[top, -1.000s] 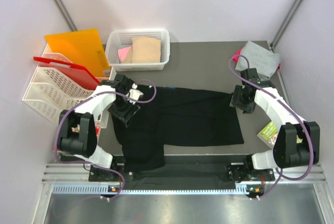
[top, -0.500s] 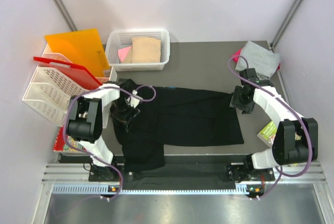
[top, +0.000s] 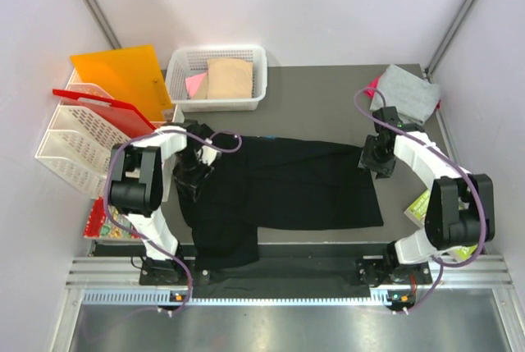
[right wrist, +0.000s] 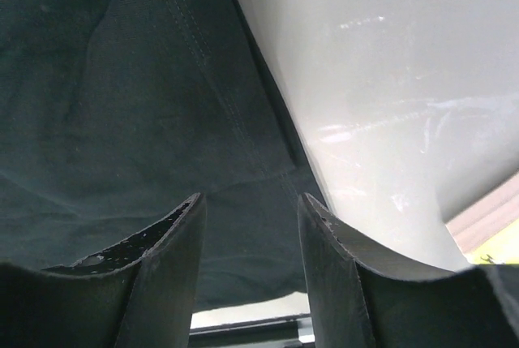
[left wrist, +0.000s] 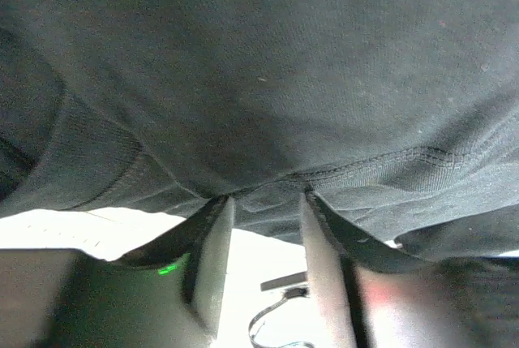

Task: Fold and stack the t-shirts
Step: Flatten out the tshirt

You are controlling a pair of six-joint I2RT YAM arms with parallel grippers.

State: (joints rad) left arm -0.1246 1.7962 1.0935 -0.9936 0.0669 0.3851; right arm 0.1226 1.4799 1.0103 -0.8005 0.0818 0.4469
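Observation:
A large black t-shirt (top: pixel 287 184) lies spread across the table, one part hanging over the near edge. My left gripper (top: pixel 191 171) is at its left edge; in the left wrist view (left wrist: pixel 266 195) the jaws are apart with the black hem (left wrist: pixel 365 165) at the fingertips. My right gripper (top: pixel 374 158) is at the shirt's back right corner; in the right wrist view (right wrist: pixel 250 198) the jaws are open over the cloth's edge (right wrist: pixel 243 121). A folded grey shirt (top: pixel 408 92) lies at the back right on a pink one (top: pixel 372 86). A tan shirt (top: pixel 230 78) and a pink one (top: pixel 195 84) are in the basket.
A white basket (top: pixel 256 65) stands at the back. An orange plastic sheet (top: pixel 119 73) and a red sheet (top: pixel 94 103) lean in a white rack (top: pixel 74 151) at the left. Printed booklets lie at the right edge (top: pixel 422 203) and at the left (top: pixel 100 219).
My left arm has folded in closer and its gripper has lowered slightly at the shirt's edge. My right gripper has stayed almost in place. The shirt lies the same.

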